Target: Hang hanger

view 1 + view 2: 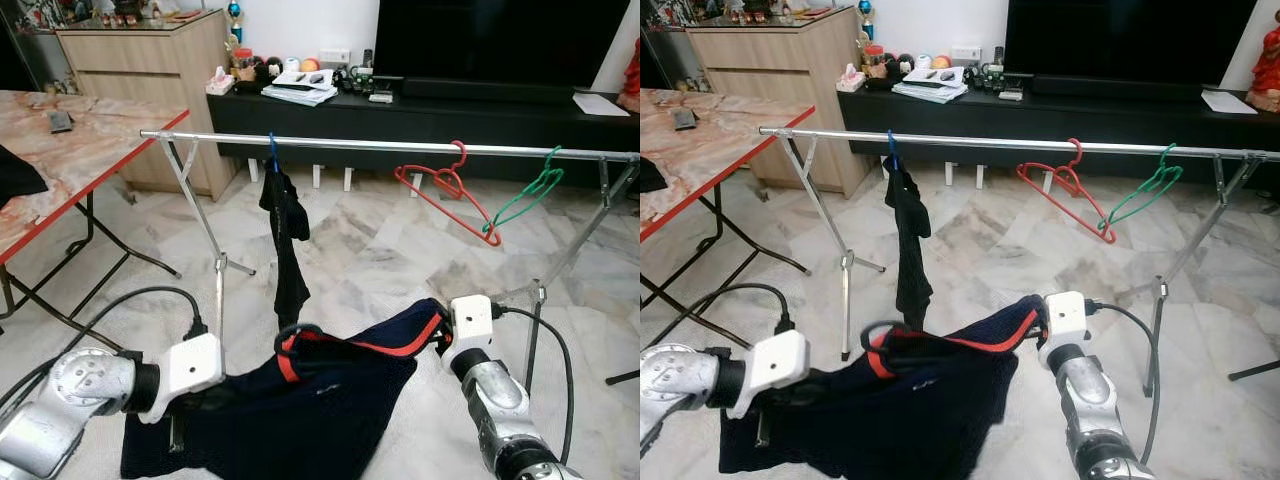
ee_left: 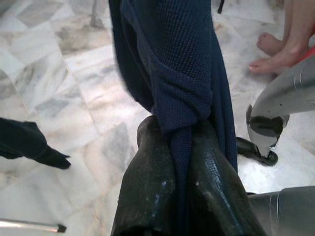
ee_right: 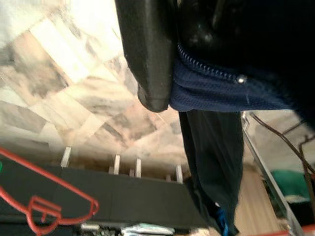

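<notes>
Hanger of black plastic [image 1: 296, 335], its hook curling up out of the red-trimmed collar, sits inside a navy blue knit garment with red piping [image 1: 300, 405] that is stretched low between the two arms, in front of and below a long silver metal clothes rail [image 1: 400, 146] on splayed legs. The left gripper [image 2: 182, 147] reaches forward from the lower left, its silver forearm lying nearly level and its white wrist block turned inward; in the left wrist view its two black fingers [image 2: 147, 177] are pressed together on a bunched fold of the navy cloth. The right gripper [image 3: 172, 64] comes up from the lower right, forearm angled steeply toward the garment's far corner; in the right wrist view a black finger [image 3: 145, 49] clamps the zipped, folded edge of the same fabric. On the rail hang a blue hanger carrying a black limp garment [image 1: 288, 245], a red wire hanger [image 1: 447, 190] and, just beside it, a green wire hanger [image 1: 530, 190], the last two tilted and touching at their lower ends. A marble-patterned folding table with a red edge [image 1: 70, 165] stands to the left, and a black low cabinet [image 1: 450, 115] runs along the wall behind the rail. A person's bare feet [image 2: 275, 51] show on the pale marble floor [image 1: 370, 250] in the left wrist view.
</notes>
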You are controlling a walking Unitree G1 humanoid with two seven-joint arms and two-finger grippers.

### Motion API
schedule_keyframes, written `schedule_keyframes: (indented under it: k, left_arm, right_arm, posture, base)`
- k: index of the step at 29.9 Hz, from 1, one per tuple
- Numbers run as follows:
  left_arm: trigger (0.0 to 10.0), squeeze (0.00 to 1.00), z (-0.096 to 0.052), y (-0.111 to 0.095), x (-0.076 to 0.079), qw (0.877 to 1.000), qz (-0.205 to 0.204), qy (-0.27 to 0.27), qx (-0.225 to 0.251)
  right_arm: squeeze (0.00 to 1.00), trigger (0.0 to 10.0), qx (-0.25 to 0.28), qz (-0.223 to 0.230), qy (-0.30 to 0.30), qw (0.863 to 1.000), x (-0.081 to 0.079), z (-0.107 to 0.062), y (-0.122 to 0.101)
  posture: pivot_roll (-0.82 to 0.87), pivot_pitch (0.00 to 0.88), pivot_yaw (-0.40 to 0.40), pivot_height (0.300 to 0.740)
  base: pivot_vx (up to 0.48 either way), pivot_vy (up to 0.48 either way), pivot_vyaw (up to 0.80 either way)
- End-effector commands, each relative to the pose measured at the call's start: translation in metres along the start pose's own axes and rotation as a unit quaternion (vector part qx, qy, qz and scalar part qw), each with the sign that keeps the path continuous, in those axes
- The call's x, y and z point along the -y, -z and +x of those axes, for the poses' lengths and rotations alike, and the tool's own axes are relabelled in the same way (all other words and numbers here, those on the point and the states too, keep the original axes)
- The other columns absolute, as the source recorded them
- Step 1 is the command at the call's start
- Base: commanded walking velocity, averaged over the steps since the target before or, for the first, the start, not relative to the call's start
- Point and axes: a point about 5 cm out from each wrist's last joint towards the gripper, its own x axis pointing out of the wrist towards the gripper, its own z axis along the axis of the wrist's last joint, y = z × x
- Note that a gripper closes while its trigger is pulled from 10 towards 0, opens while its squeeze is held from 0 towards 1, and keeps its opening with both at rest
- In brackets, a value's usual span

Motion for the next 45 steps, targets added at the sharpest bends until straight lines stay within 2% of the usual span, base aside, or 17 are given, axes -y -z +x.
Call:
schedule_keyframes:
  k: [1,3,5,7,11,13,15,17,19,21,22,24,28,34,41,42,45]
  left_arm:
    - [10.0,0.00,-0.009,-0.006,0.000,1.000,0.015,0.004,0.016]
    - [10.0,0.00,-0.011,-0.011,0.003,0.999,0.008,0.009,0.048]
    - [10.0,0.00,-0.012,-0.013,0.004,0.998,0.010,0.010,0.058]
    - [10.0,0.00,-0.011,-0.007,0.011,0.999,0.013,0.045,0.015]
    - [10.0,0.00,-0.009,0.000,0.011,0.998,0.036,0.049,-0.021]
    - [10.0,0.00,-0.002,-0.009,-0.013,0.997,0.060,-0.055,0.009]
    - [10.0,0.00,-0.002,-0.010,-0.019,0.994,0.074,-0.075,0.003]
    - [10.0,0.00,0.000,-0.007,-0.017,0.994,0.081,-0.062,-0.026]
    - [10.0,0.00,0.001,-0.003,-0.019,0.992,0.082,-0.073,-0.058]
    - [10.0,0.00,0.001,-0.005,-0.021,0.992,0.079,-0.085,-0.042]
    - [10.0,0.00,0.002,-0.010,-0.021,0.994,0.070,-0.087,-0.009]
    - [10.0,0.00,0.001,-0.011,-0.020,0.994,0.062,-0.085,-0.002]
    - [10.0,0.00,0.000,0.002,-0.032,0.986,0.069,-0.130,-0.079]
    - [10.0,0.00,0.003,0.005,-0.036,0.980,0.088,-0.146,-0.104]
    - [10.0,0.00,0.011,0.001,-0.042,0.971,0.113,-0.178,-0.112]
    - [10.0,0.00,0.014,-0.003,-0.039,0.977,0.104,-0.170,-0.078]
    - [10.0,0.00,0.015,-0.009,-0.032,0.985,0.085,-0.146,-0.039]
  right_arm:
    - [0.00,0.0,-0.015,-0.003,0.012,1.000,0.005,-0.002,0.004]
    - [0.00,0.0,-0.030,-0.003,0.020,0.999,0.006,-0.005,0.011]
    - [0.00,0.0,-0.034,-0.002,0.022,0.999,0.006,-0.006,0.012]
    - [0.00,0.0,-0.039,-0.002,0.033,0.999,0.008,-0.007,0.014]
    - [0.00,0.0,-0.041,-0.002,0.033,0.999,0.008,-0.007,0.015]
    - [0.00,0.0,-0.042,-0.002,0.032,0.999,0.007,-0.007,0.015]
    - [0.00,0.0,-0.044,-0.003,0.032,0.999,0.006,-0.007,0.015]
    - [0.00,0.0,-0.044,-0.004,0.032,0.998,0.006,-0.007,0.015]
    - [0.00,0.0,-0.044,-0.004,0.033,0.998,0.007,-0.007,0.015]
    - [0.00,0.0,-0.044,-0.004,0.034,0.998,0.007,-0.007,0.015]
    - [0.00,0.0,-0.044,-0.005,0.034,0.998,0.007,-0.007,0.015]
    - [0.00,0.0,-0.043,-0.005,0.034,0.998,0.007,-0.007,0.014]
    - [0.00,0.0,-0.040,-0.007,0.032,0.999,0.007,-0.006,0.012]
    - [0.00,0.0,-0.037,-0.008,0.032,0.999,0.006,-0.005,0.011]
    - [0.00,0.0,-0.030,-0.009,0.033,0.999,0.007,-0.002,0.006]
    - [0.00,0.0,-0.030,-0.011,0.033,0.999,0.007,-0.002,0.006]
    - [0.00,0.0,-0.031,-0.011,0.034,0.999,0.007,-0.002,0.006]
  posture:
    - [0.09,0.017,0.014,0.740]
    - [0.09,0.017,0.014,0.740]
    - [0.09,0.017,0.014,0.740]
    - [0.10,0.017,0.014,0.740]
    - [0.10,0.017,0.014,0.740]
    - [0.09,0.016,0.014,0.740]
    - [0.09,0.017,0.014,0.740]
    - [0.09,0.017,0.014,0.740]
    - [0.09,0.017,0.015,0.740]
    - [0.09,0.017,0.015,0.740]
    - [0.09,0.017,0.015,0.740]
    - [0.09,0.017,0.015,0.740]
    - [0.09,0.018,0.013,0.740]
    - [0.09,0.017,0.013,0.740]
    - [0.09,0.017,0.013,0.740]
    - [0.09,0.017,0.013,0.740]
    - [0.09,0.017,0.013,0.740]
  base:
    - [0.000,0.000,0.00]
    - [0.000,0.000,0.00]
    - [0.000,0.000,0.00]
    - [0.000,0.000,0.00]
    - [0.000,0.000,0.00]
    - [0.000,0.000,0.00]
    - [0.000,0.000,0.00]
    - [0.000,0.000,0.00]
    - [0.000,0.000,0.00]
    - [0.000,0.000,0.00]
    - [0.000,0.000,0.00]
    - [0.000,0.000,0.00]
    - [0.000,0.000,0.00]
    - [0.000,0.000,0.00]
    - [0.000,0.000,0.00]
    - [0.000,0.000,0.00]
    - [0.000,0.000,0.00]
